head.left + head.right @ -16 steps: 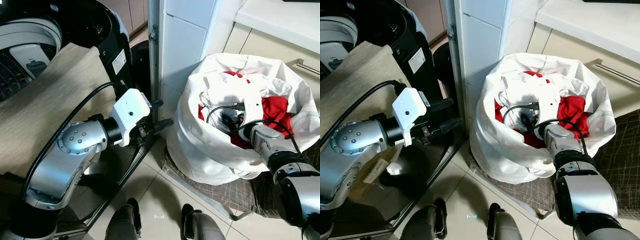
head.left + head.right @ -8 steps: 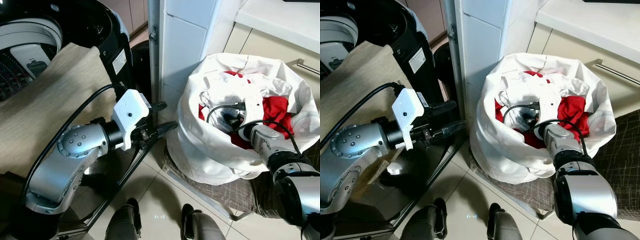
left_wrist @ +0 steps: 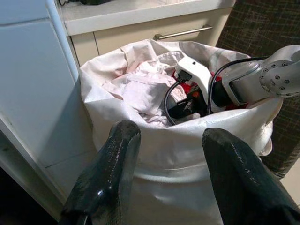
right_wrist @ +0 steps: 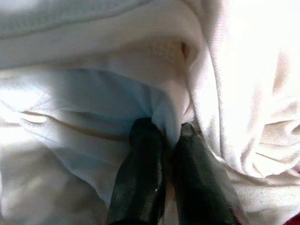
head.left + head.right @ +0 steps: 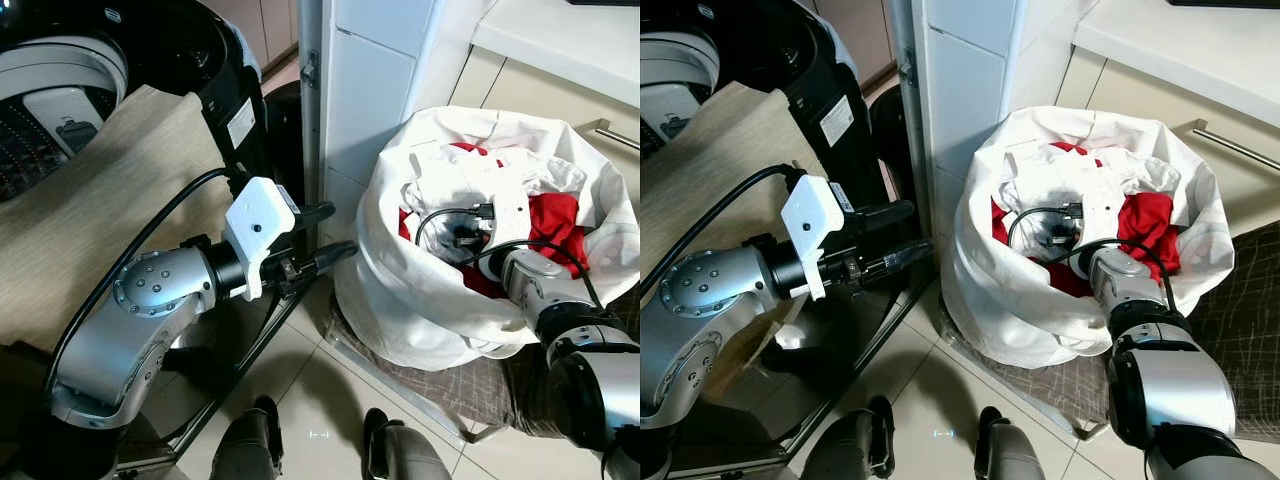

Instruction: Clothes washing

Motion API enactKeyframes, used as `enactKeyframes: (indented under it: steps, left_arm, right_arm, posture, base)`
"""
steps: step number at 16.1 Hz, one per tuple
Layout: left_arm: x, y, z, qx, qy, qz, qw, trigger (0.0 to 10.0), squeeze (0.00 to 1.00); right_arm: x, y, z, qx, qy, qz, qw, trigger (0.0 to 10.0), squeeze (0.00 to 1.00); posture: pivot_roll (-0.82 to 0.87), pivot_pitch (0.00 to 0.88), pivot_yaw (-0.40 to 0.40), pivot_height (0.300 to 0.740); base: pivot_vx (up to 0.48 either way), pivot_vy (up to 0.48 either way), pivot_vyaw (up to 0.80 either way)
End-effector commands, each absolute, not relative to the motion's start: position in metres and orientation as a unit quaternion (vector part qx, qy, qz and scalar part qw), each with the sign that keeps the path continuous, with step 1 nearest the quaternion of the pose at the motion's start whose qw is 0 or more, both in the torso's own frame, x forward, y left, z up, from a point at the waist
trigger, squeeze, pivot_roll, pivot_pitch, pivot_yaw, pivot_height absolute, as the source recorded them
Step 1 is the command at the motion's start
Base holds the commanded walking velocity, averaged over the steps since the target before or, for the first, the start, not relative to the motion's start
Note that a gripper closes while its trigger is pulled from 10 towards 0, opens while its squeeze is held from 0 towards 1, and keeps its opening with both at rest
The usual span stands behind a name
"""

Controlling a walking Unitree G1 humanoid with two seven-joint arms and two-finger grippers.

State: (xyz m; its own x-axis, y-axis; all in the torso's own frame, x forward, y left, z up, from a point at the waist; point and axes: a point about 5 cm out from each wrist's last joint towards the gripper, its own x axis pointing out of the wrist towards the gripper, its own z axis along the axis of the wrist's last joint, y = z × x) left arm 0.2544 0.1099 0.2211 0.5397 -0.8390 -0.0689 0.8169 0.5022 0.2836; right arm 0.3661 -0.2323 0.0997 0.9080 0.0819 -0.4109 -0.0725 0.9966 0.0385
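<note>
As right tool point(image 4: 168, 136) pinches it, white garment point(image 4: 117, 93) in laundry bag point(image 5: 400, 300)

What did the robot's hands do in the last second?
Very little. The right hand stays deep in the laundry bag, its fingers pinched shut on white cloth. The left hand shifted a touch and stays open outside the bag, pointing at it. The clothes barely moved.

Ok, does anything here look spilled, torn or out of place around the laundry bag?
Nothing stands out. The white laundry bag stands upright on a brown patterned seat, its red and white clothes all inside. The right pincer is pinched shut on a fold of white cloth in the bag; the left pincer hovers open beside it.
</note>
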Motion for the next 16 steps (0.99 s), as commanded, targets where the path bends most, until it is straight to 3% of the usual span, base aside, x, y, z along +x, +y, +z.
enactKeyframes:
  steps: [1,7,11,14,16]
  left_arm:
    - [0.255,0.111,0.218,0.139,-0.038,-0.473,0.869,10.0,0.0]
    - [0.257,0.11,0.212,0.135,-0.042,-0.466,0.873,10.0,0.0]
    - [0.262,0.106,0.211,0.135,-0.053,-0.463,0.875,10.0,0.0]
    - [0.27,0.102,0.22,0.13,-0.086,-0.443,0.883,10.0,0.0]
    - [0.273,0.101,0.223,0.125,-0.097,-0.435,0.887,10.0,0.0]
  right_arm:
    - [0.369,-0.233,0.106,0.024,0.192,0.035,0.981,0.0,0.0]
    - [0.379,-0.24,0.146,0.042,0.08,0.044,0.995,0.0,0.0]
    - [0.363,-0.247,0.198,0.018,-0.014,0.053,0.998,0.0,0.0]
    - [0.352,-0.247,0.251,0.072,-0.089,0.075,0.991,0.0,0.0]
    - [0.349,-0.246,0.262,0.09,-0.106,0.082,0.987,0.0,0.0]
  posture:
    - [0.08,0.193,0.018,0.74]
    - [0.02,0.142,0.019,0.74]
    - [-0.01,0.128,0.012,0.74]
    - [-0.02,0.127,0.003,0.74]
    - [-0.03,0.125,0.002,0.74]
  base:
    - [0.0,0.0,0.0]
    - [0.0,0.0,0.0]
    - [0.0,0.0,0.0]
    - [0.0,0.0,0.0]
    - [0.0,0.0,0.0]
